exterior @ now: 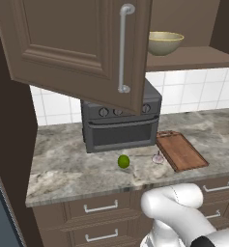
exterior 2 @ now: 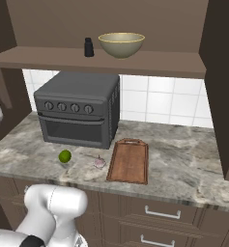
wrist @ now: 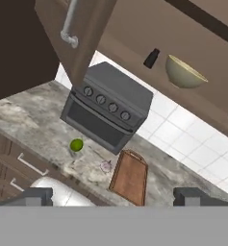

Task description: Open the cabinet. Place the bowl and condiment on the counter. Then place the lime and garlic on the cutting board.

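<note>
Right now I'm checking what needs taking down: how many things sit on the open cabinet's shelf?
2. The bowl stands mid-shelf, and the condiment stands just to its left in the right base view, apart from it. The swung-open cabinet door may hide more from the left side.

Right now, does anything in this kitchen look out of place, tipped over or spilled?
Nothing is spilled, tipped or damaged. The only loose items are the lime and garlic, lying on the bare counter beside the cutting board rather than on it. The cabinet door hangs open.
</note>
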